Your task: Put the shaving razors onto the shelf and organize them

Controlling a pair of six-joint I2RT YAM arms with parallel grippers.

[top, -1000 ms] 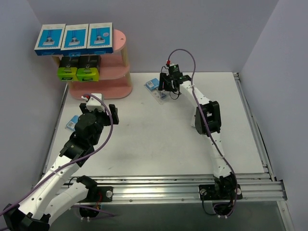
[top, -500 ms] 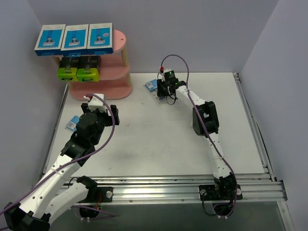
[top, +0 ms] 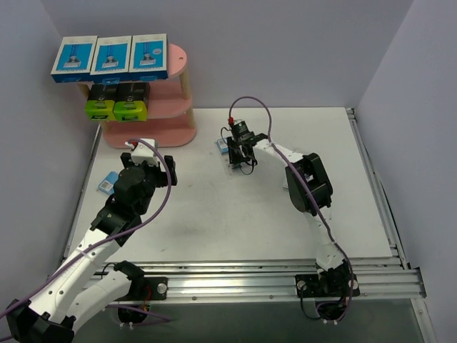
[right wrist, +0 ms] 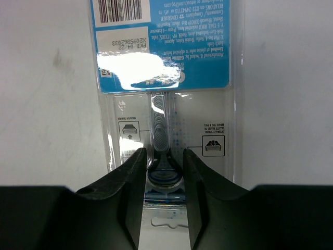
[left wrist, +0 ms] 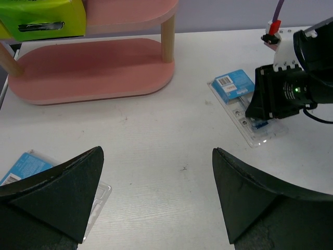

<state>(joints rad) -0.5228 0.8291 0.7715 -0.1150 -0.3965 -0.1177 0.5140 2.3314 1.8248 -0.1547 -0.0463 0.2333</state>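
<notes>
Far left, the shelf (top: 180, 93) carries three blue-and-white boxes (top: 109, 57) in a row on its top board and two black boxes with green ends (top: 116, 101) side by side on the middle board; none of that has changed. Near it, by the table's left edge, the left blister pack (top: 108, 182) lies flat where it was.

My left gripper (left wrist: 156, 198) hangs just right of that pack with its fingers spread wide and nothing between them, the same pose as a second ago.

At the middle of the table the change shows. My right gripper (top: 239, 146) has slid nearer and a little left over the last second. The middle blister pack (right wrist: 164, 47) has come nearer with it and lies flat on the table, blue card pointing to the far left. The fingers (right wrist: 122, 182) are drawn in narrow, pinching the raised strip over the razor handle.
</notes>
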